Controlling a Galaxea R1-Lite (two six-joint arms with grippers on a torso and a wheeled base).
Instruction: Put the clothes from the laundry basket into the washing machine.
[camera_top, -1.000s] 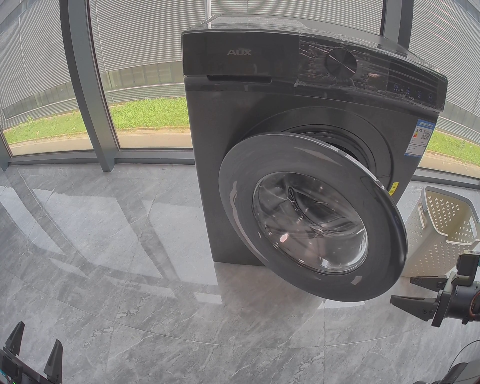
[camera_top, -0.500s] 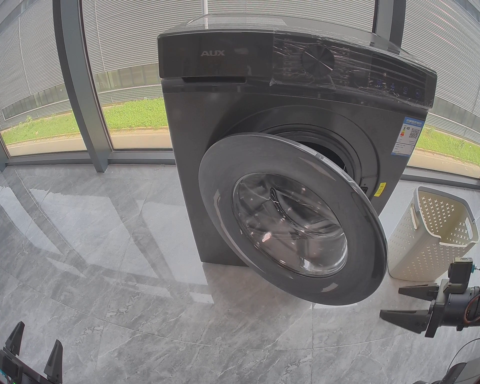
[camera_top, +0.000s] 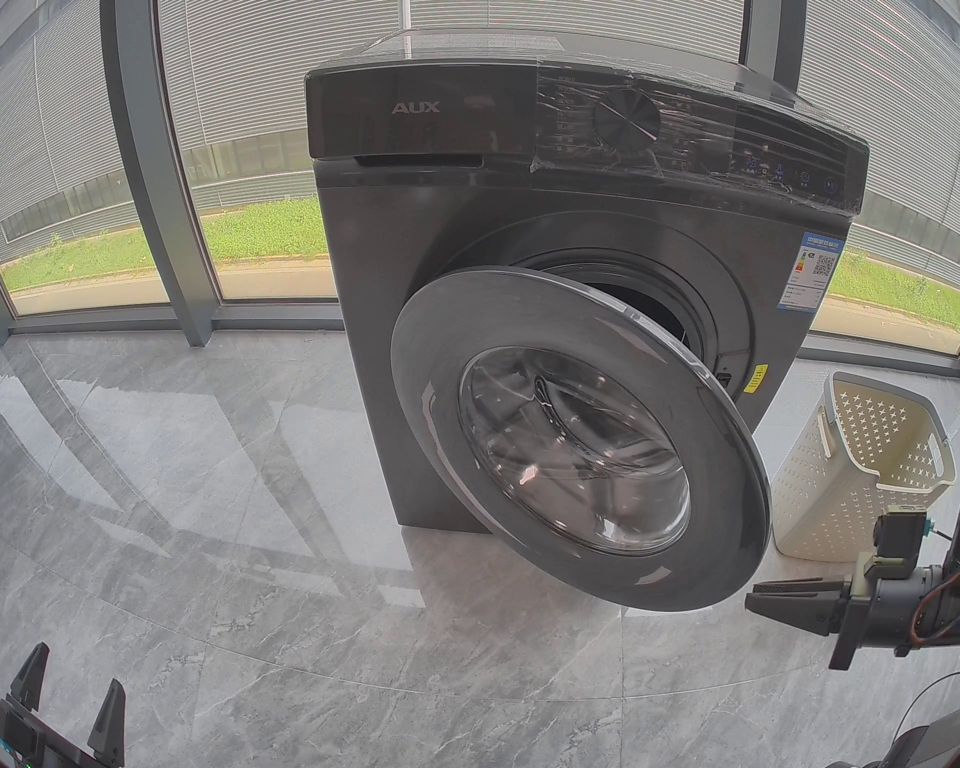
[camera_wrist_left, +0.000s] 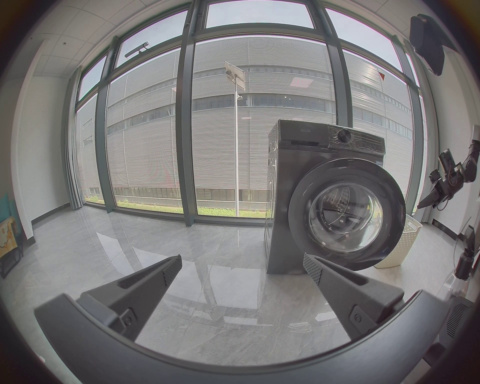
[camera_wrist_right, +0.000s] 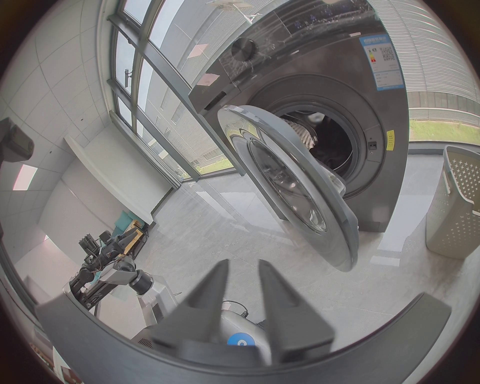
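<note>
The dark grey washing machine (camera_top: 450, 300) stands ahead with its round door (camera_top: 580, 440) swung wide open. The drum opening (camera_wrist_right: 330, 140) is dark inside. A cream perforated laundry basket (camera_top: 860, 470) sits on the floor to the machine's right; I see no clothes in the part of its inside that shows. My right gripper (camera_top: 765, 598) hovers low in front of the basket, below the door's lower edge, fingers drawn almost together with nothing between them (camera_wrist_right: 241, 264). My left gripper (camera_top: 65, 690) is far down at the left, open and empty (camera_wrist_left: 240, 262).
Glossy grey tile floor (camera_top: 250, 520) spreads wide to the left of the machine. Tall windows with dark frames (camera_top: 150, 200) run behind it. The open door juts out over the floor between the grippers and the drum.
The whole picture has shifted left, so the camera moved. My right gripper's fingers, spread apart a second ago, have come close together. The left gripper has kept still.
</note>
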